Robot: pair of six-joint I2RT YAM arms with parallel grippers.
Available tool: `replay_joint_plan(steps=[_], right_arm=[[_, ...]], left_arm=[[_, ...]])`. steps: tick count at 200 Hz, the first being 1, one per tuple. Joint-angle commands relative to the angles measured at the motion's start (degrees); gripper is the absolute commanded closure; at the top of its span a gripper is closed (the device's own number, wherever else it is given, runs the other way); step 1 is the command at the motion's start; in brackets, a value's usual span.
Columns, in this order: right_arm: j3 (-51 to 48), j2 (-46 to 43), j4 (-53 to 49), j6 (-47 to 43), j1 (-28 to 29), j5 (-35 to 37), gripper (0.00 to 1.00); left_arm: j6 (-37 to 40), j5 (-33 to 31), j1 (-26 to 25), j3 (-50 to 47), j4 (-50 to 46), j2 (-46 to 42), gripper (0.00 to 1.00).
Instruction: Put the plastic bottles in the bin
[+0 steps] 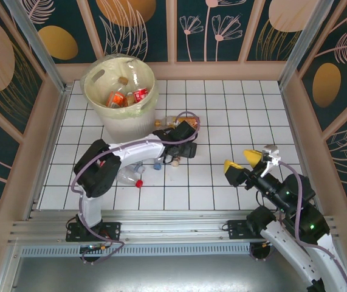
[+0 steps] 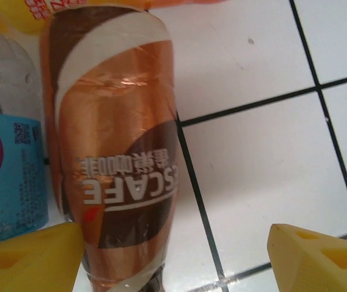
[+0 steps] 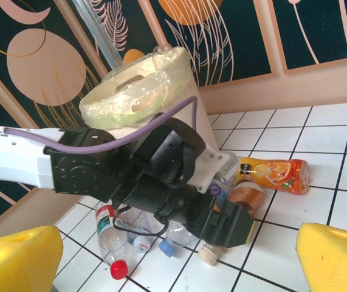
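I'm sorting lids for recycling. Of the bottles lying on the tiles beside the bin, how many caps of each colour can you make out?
Red cap: 1
Blue cap: 1
Tan cap: 1
White cap: 1
Orange cap: 1
Total: 5 caps whose colour can be told; the rest are hidden or unclear.

White tiled tabletop carries the bin standing at far left, with several plastic bottles lying on their sides just beside it.
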Motion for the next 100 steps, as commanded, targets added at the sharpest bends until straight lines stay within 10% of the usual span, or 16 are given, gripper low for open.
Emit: replay_joint_plan(steps=[1,100], right_arm=[[-0.66,-0.46,1.38,-0.14,0.54,0.29,0.01],[-0.66,-0.36,1.27,-0.14,0.44,0.4,0.01]], left_arm=[[0.15,-5.01,-0.17,3.05,-4.23,2.11,0.2],[1.96,-6.24,-0.07,7.42,-6.1,7.68,0.21]])
